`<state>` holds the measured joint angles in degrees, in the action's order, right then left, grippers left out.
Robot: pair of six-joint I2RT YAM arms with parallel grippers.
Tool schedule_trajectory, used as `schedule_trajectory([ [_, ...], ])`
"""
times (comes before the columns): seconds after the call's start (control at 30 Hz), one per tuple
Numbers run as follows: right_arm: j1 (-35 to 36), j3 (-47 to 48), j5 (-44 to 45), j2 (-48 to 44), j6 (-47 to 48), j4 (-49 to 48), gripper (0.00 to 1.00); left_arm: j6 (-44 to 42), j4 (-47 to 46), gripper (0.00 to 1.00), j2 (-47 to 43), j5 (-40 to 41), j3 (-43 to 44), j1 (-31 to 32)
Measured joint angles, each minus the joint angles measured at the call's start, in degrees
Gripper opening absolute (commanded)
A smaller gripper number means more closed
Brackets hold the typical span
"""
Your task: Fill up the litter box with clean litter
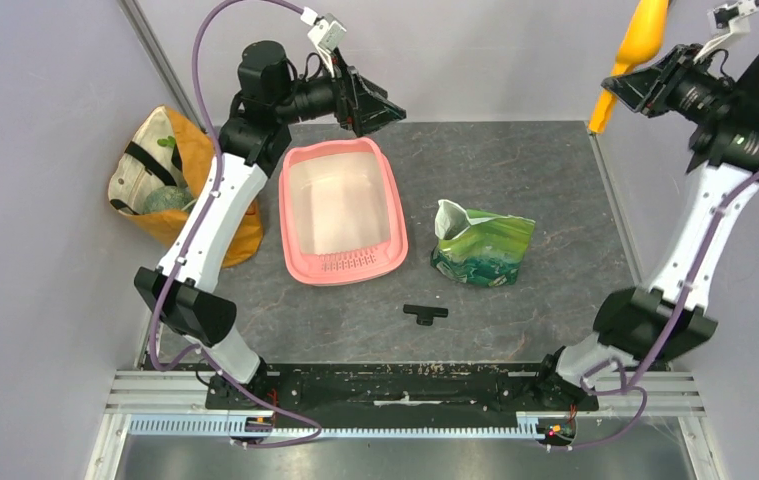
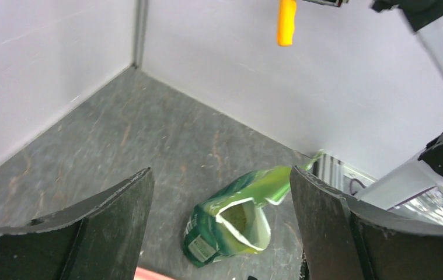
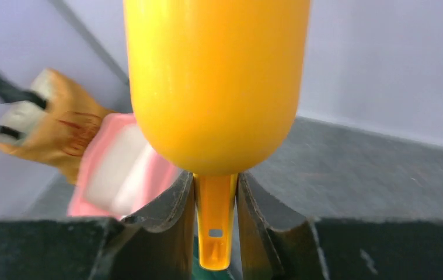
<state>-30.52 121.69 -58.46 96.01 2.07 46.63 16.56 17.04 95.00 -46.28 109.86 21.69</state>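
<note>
litter box [image 1: 347,265] left, foil bag [image 1: 482,250] right

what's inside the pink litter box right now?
The litter box shows only its pale bare floor in the top view, nothing in it. The left gripper hangs just beyond its far right corner, leaving that bit in view.

Paired manipulators: left arm [image 1: 217,205] and right arm [image 1: 707,220], each with white tapered link shells between black cylindrical joint housings. A purple cable [image 1: 194,65] runs along each arm from the black base rail [image 1: 405,385] at 6 o'clock. Matte black wedge-shaped fingers [image 2: 108,221] have curved inner faces; a white plug connector [image 1: 326,32] sits at the wrist.
</note>
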Motion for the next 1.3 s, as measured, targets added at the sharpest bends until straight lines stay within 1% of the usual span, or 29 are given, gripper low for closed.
schedule_trajectory([
  [0.1,2.4,-17.0,-6.8,-10.1,-30.5,-36.3,0.17,2.5,-5.8,0.91,0.0,-3.5,0.0,1.1],
  [0.13,3.7,-19.2,-8.6,-11.0,-38.8,-45.6,0.17,3.5,-7.7,0.91,0.0,-4.3,0.0,1.9],
  [0.23,7.8,-22.9,-9.7,-10.8,-58.7,-68.0,0.16,5.3,-13.1,0.91,0.1,-6.4,-0.2,5.1],
  [0.3,10.2,-25.0,-9.8,-10.7,-68.5,-78.0,0.16,6.0,-16.0,0.92,0.1,-6.9,-0.6,8.0],
  [0.37,12.0,-26.8,-9.6,-10.8,-74.7,-84.7,0.16,6.6,-18.4,0.92,0.4,-7.2,-0.8,11.1],
  [0.47,14.5,-29.5,-9.1,-11.8,-79.3,-90.1,0.16,8.4,-21.7,0.93,1.2,-7.3,-1.2,14.7],
  [0.63,18.5,-34.7,-8.4,-14.6,-81.2,-93.0,0.16,12.6,-25.0,0.93,2.8,-6.5,-2.5,17.7],
  [0.77,21.2,-36.6,-7.8,-16.1,-80.8,-93.0,0.16,15.9,-26.3,0.93,3.8,-4.7,-3.6,18.5],
  [0.9,24.1,-38.0,-7.1,-17.5,-76.8,-89.7,0.15,20.1,-28.8,0.93,4.9,-3.8,-4.3,19.3],
  [1.0,26.4,-39.4,-6.6,-18.5,-74.4,-87.6,0.16,21.8,-29.7,0.88,5.5,-3.1,-4.6,19.9],
  [1.03,27.1,-39.9,-6.4,-18.8,-73.7,-87.1,0.16,22.4,-29.8,0.85,5.7,-2.9,-4.7,20.1],
  [1.07,28.0,-40.4,-6.1,-19.2,-73.0,-86.3,0.16,22.9,-30.1,0.78,5.9,-2.6,-4.7,20.3],
  [1.13,29.3,-41.1,-5.8,-19.6,-71.4,-85.0,0.16,23.8,-30.6,0.57,6.1,-2.2,-4.8,20.5],
  [1.2,30.0,-41.7,-5.6,-19.9,-69.9,-83.6,0.18,24.6,-31.0,0.32,6.3,-1.9,-4.8,20.6],
  [1.23,30.1,-41.8,-5.6,-20.0,-69.0,-82.6,0.21,25.0,-31.1,0.14,6.3,-2.0,-4.8,20.5],
  [1.27,30.2,-41.9,-5.5,-20.2,-68.4,-81.6,0.29,24.9,-31.0,0.02,6.4,-1.8,-4.8,20.4],
  [1.3,30.2,-41.9,-5.3,-20.4,-67.2,-81.0,0.37,25.5,-30.8,0.02,6.5,-1.5,-4.9,20.3],
])
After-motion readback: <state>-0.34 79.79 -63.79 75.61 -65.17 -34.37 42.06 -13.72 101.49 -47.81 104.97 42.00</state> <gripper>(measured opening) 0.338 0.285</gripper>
